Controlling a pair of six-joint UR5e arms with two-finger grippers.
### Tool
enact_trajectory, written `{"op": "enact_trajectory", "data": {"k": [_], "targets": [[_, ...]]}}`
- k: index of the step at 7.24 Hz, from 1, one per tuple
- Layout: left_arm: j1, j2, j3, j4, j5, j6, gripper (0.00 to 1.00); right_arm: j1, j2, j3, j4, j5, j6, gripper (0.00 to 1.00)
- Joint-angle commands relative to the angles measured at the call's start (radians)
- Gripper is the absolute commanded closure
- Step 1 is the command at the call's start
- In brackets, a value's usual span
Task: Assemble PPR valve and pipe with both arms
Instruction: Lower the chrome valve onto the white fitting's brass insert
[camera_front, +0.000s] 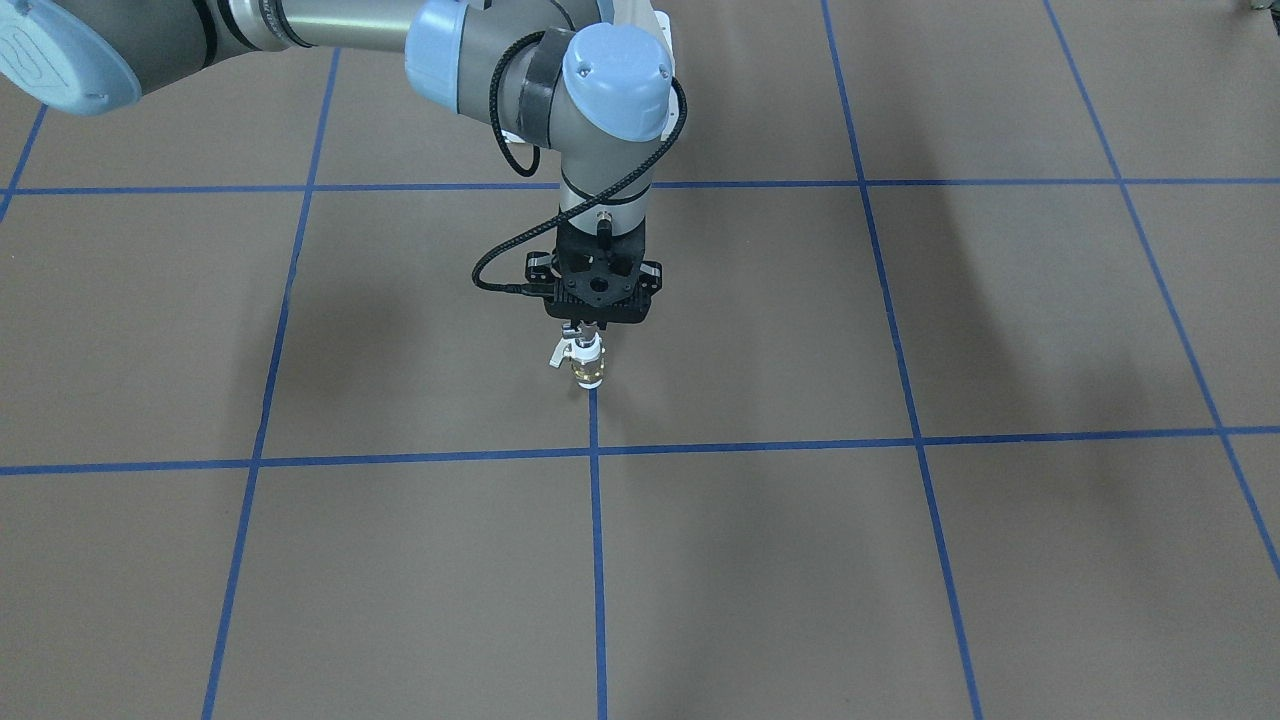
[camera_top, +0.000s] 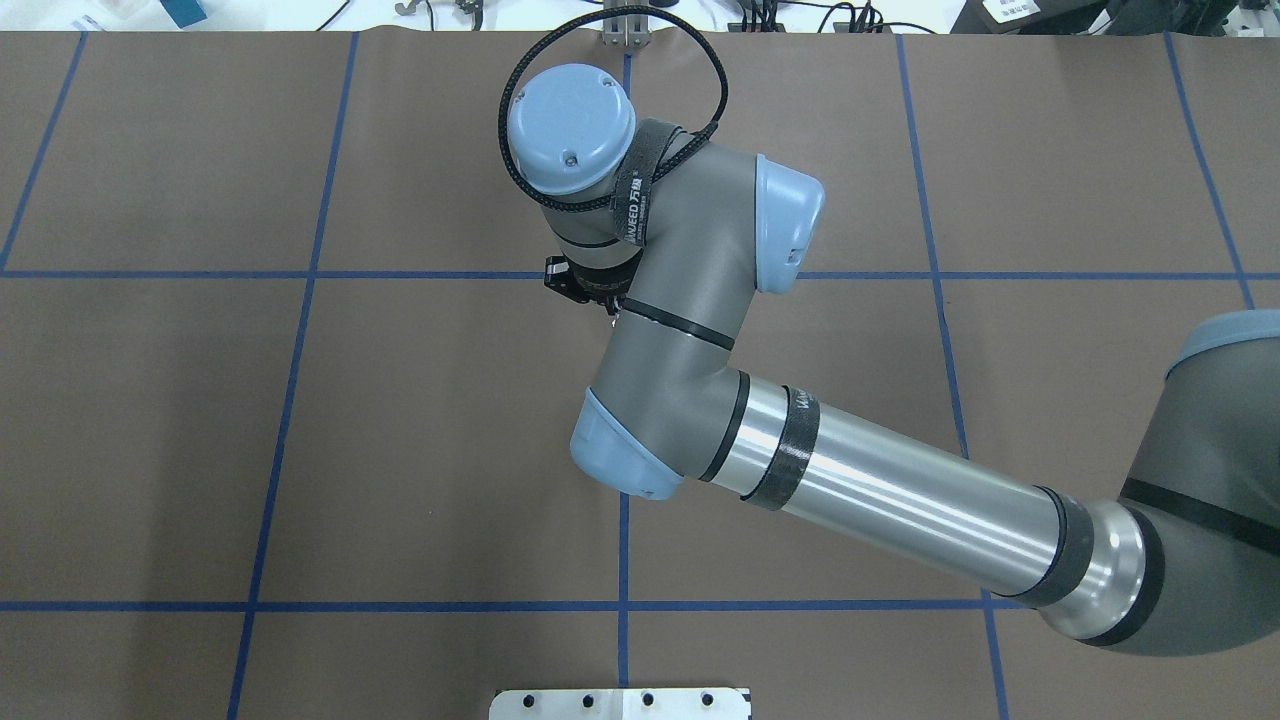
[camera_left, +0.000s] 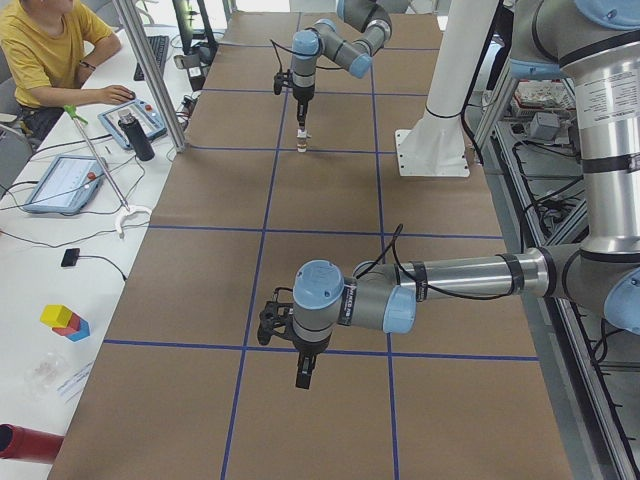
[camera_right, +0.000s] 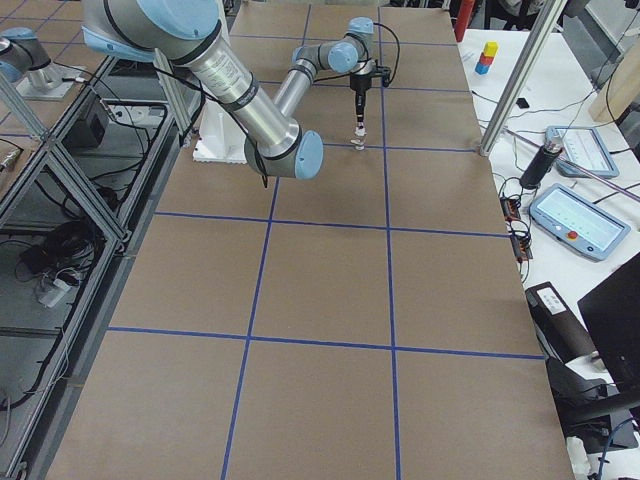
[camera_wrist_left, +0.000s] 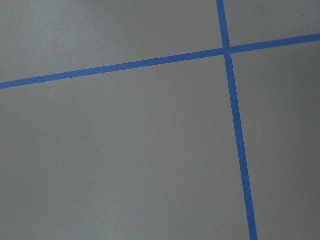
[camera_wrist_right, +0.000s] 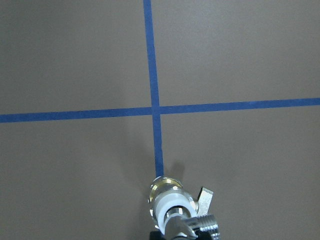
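Note:
The PPR valve (camera_front: 588, 366) stands upright on the brown table on a blue tape line, its white lever pointing sideways. It also shows in the right wrist view (camera_wrist_right: 167, 199). The silver pipe (camera_wrist_right: 196, 225) sits on the valve's upper white end. My right gripper (camera_front: 586, 328) points straight down over it and is shut on the pipe (camera_front: 578, 331). In the overhead view the right wrist hides both parts. My left gripper (camera_left: 303, 378) hangs over bare table far from the valve; it shows only in the exterior left view, so I cannot tell whether it is open or shut.
Blue tape lines (camera_front: 594, 455) divide the table into squares. The white bolted pedestal (camera_top: 620, 703) stands at the robot's side of the table. An operator (camera_left: 45, 50) sits at a side desk with tablets (camera_left: 62, 182) and a dark bottle (camera_left: 138, 135).

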Motion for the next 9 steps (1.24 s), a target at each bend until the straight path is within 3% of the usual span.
{"op": "enact_trajectory", "data": {"k": [1, 2, 4, 6, 8, 9], "targets": [[0.0, 0.0, 0.0, 0.0, 0.0, 0.001, 0.0, -0.001, -0.003, 0.0, 0.002, 0.0, -0.009, 1.0], [0.0, 0.0, 0.0, 0.0, 0.0, 0.0, 0.0, -0.001, -0.003, 0.002, 0.002, 0.001, -0.01, 0.92], [0.0, 0.0, 0.0, 0.0, 0.0, 0.001, 0.0, -0.001, -0.003, 0.002, 0.004, 0.001, -0.013, 0.52], [0.0, 0.0, 0.0, 0.0, 0.0, 0.001, 0.0, -0.001, -0.005, 0.002, 0.004, 0.001, -0.013, 0.26], [0.0, 0.0, 0.0, 0.0, 0.0, 0.001, 0.0, -0.002, -0.007, 0.002, 0.004, 0.0, -0.012, 0.03], [0.0, 0.003, 0.0, -0.002, 0.0, 0.001, 0.0, -0.002, -0.005, 0.002, 0.004, 0.0, -0.013, 0.02]]}}
